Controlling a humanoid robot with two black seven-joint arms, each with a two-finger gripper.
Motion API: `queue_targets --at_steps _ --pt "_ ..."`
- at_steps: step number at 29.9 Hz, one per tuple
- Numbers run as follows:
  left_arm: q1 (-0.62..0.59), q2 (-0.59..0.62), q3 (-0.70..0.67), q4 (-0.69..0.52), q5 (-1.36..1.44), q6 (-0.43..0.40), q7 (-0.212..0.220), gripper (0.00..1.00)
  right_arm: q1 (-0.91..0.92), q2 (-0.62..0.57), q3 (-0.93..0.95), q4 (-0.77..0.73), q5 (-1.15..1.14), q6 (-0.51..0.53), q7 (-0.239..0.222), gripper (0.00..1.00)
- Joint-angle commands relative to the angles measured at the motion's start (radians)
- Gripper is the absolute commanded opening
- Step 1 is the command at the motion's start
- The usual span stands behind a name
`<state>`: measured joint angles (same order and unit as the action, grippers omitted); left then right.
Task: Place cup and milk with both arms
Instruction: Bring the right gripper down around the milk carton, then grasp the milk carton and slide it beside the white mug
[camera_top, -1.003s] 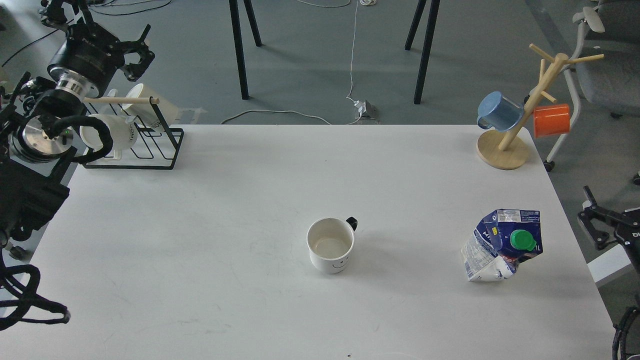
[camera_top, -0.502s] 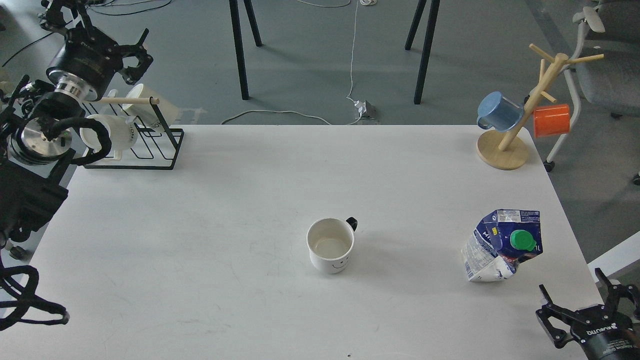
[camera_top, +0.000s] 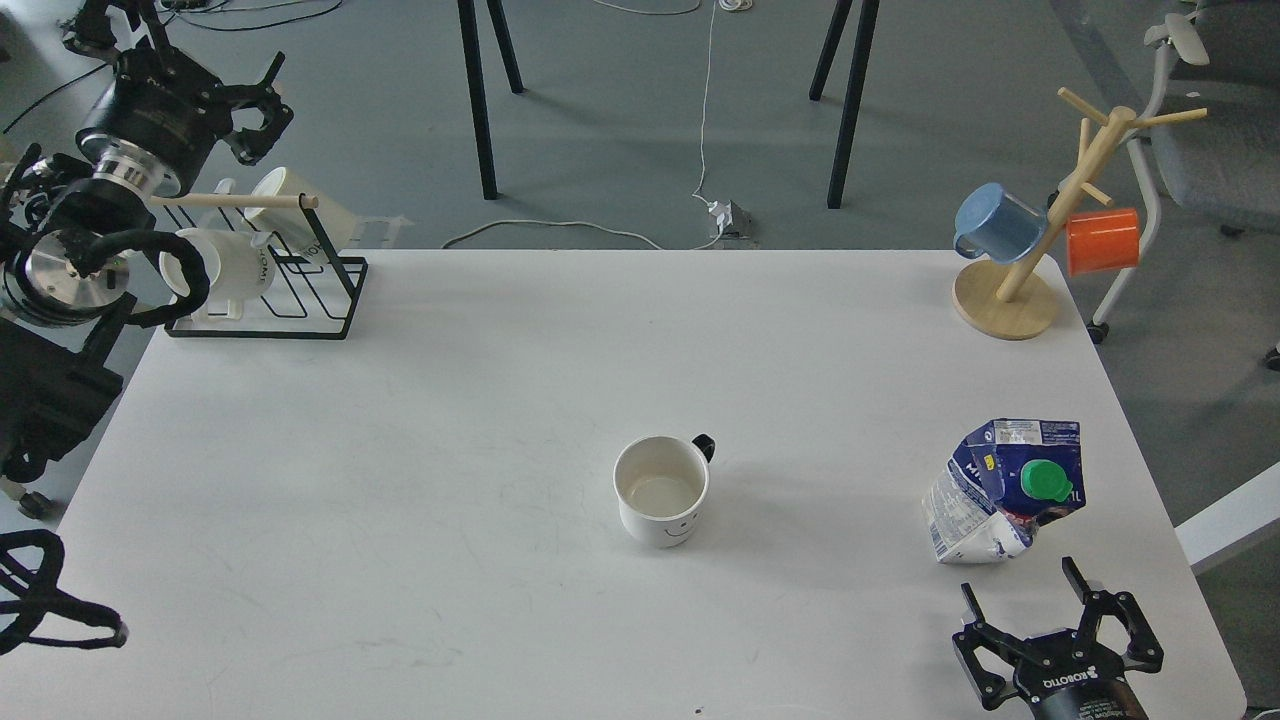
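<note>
A white cup (camera_top: 661, 490) stands mid-table, the crumpled milk carton (camera_top: 1003, 490) (green cap) to its right. The right gripper (camera_top: 1050, 610), fingers spread and empty, sits just near of the carton; the left gripper (camera_top: 252, 108), likewise spread, hangs far left.

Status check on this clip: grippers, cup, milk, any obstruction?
Right gripper open, just short of milk carton. Left gripper open, empty, above mug rack. White cup untouched. Nothing in the way.
</note>
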<state>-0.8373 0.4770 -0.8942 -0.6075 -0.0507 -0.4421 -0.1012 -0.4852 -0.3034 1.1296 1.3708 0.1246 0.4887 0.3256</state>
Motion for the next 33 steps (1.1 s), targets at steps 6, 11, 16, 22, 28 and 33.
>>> queue_targets --at_steps 6,11,16,22,28,33 --pt "0.001 0.002 0.0 0.002 0.0 0.003 0.001 0.99 0.048 0.013 0.029 -0.004 0.003 0.0 0.0 0.9" --pt "0.003 0.009 0.0 0.002 0.0 0.005 0.001 0.99 0.095 0.013 0.038 -0.006 0.003 0.0 0.0 0.87" --pt "0.004 0.009 0.0 0.002 0.0 0.005 0.0 0.99 0.134 0.013 0.022 -0.007 0.001 0.0 0.0 0.77" --pt "0.006 0.011 0.001 0.005 0.002 0.008 -0.005 0.99 0.134 0.013 0.004 -0.009 0.0 0.0 0.0 0.45" --pt "0.007 0.009 0.001 0.003 0.002 0.022 -0.006 0.99 0.128 0.013 0.009 -0.009 0.0 0.0 0.001 0.29" --pt "0.007 0.009 0.001 0.003 0.002 0.023 -0.005 0.99 0.135 0.03 0.003 0.005 0.003 0.0 0.0 0.27"
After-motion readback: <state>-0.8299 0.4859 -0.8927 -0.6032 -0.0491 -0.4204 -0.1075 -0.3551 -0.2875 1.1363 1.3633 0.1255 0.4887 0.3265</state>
